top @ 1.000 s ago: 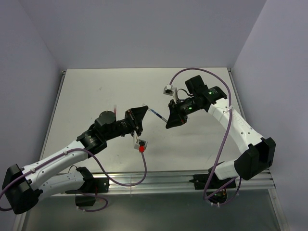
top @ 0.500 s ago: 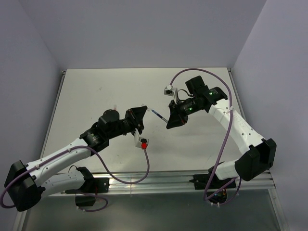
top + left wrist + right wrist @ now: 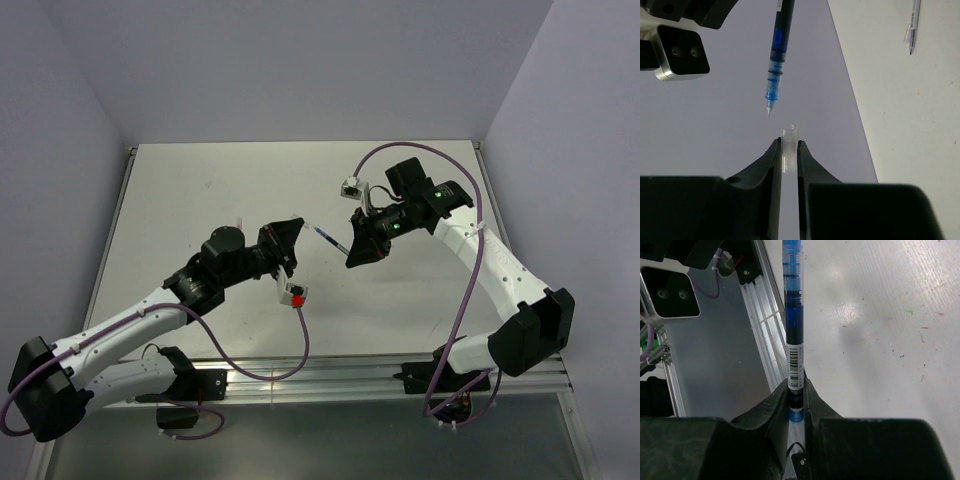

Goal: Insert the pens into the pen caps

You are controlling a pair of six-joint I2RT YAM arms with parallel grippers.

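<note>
Lilac walls close in a white counter (image 3: 200, 200) seen from above. My left arm (image 3: 150, 312) reaches in from the lower left of the frame and my right arm (image 3: 490, 262) from the right, and the two meet mid-frame. Between them runs the blue pen (image 3: 326, 238), its long axis slanting from lower right to upper left, with the writing end towards my left jaws. What those jaws hold is too small to tell from here.

From the left wrist, against the grey wall, my left jaws are pinching the pen cap (image 3: 789, 150), a clear little tube standing upright in the frame with its open mouth just above the jaw tips. The blue pen comes down from the top edge, leaning a little. Its tip hangs just above the mouth and slightly to the left of it, not touching. A pale pen (image 3: 911, 27) lies on the counter at upper right, well apart.

From the right wrist, my right jaws are clamped on the blue pen's barrel at its barcode label, and the pen runs straight up the frame. Its tip is cut off by the top edge, so the cap does not show.

As I judge it, the tip must shift slightly right in the left-wrist frame and lose its lean, then close along the cap's axis.
</note>
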